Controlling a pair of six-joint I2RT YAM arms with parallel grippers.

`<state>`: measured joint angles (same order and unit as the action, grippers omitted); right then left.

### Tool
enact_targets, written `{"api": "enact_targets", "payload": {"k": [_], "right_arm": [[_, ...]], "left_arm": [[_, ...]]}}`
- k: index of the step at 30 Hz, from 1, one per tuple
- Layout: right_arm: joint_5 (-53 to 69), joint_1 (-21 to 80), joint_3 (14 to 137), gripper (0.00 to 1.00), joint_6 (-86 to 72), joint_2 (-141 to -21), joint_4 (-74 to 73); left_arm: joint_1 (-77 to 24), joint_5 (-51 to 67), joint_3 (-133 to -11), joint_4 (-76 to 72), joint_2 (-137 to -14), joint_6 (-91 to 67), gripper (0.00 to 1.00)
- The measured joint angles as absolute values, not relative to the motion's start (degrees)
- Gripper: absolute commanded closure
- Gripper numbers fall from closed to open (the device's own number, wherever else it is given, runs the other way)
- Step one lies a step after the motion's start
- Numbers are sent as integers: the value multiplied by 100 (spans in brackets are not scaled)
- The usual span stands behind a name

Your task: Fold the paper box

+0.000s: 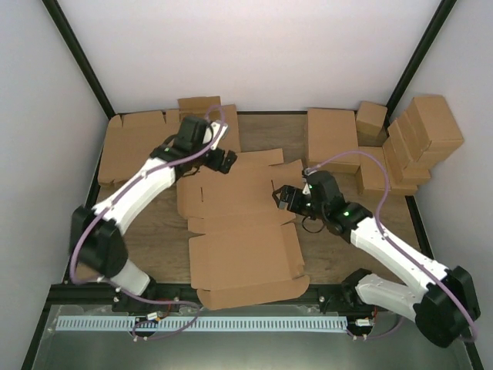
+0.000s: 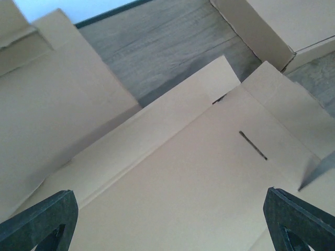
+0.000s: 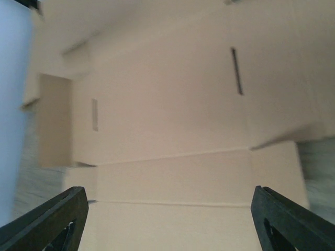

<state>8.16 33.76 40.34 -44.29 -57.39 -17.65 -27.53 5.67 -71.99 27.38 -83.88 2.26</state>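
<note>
The paper box (image 1: 239,231) – between flat blanks (image 1: 129,148) and finished boxes (image 1: 425,132).

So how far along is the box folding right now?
Barely started. Done: one paper box blank lies spread out mid-table, with no wall standing. In hand: the left jaws, open, hover over its far left corner, and the right jaws, open, sit at its right edge. Neither grips anything. Left: all the folding, meaning walls, tabs and lid.
</note>
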Motion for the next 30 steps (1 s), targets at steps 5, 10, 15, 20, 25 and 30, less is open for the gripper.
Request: {"api": "enact_targets", "payload": {"k": [5, 10, 15, 20, 25, 30], "right_arm": [[578, 3334, 3979, 26, -4180, -6178, -2383], [534, 3328, 3428, 27, -4091, -6182, -2657], [545, 3328, 2965, 29, -4086, -6165, -2799], [668, 3339, 2917, 42, -4012, -6276, -2729], [766, 3391, 2880, 62, -3885, -6412, -2574], [805, 3468, 2735, 79, -3691, -6412, -2268]], "left_arm": [[-2613, 1085, -8348, 3015, -9942, 495, 1], [-2578, 1199, -8991, 3378, -10897, 1017, 5], [-2495, 1444, -10079, 3946, -11883, 1667, 5], [-2222, 1772, -10610, 4351, -12374, 2016, 5], [-1968, 1885, -10654, 4517, -12436, 2137, 4], [-1955, 1892, -10650, 4512, -12436, 2233, 5]]}}
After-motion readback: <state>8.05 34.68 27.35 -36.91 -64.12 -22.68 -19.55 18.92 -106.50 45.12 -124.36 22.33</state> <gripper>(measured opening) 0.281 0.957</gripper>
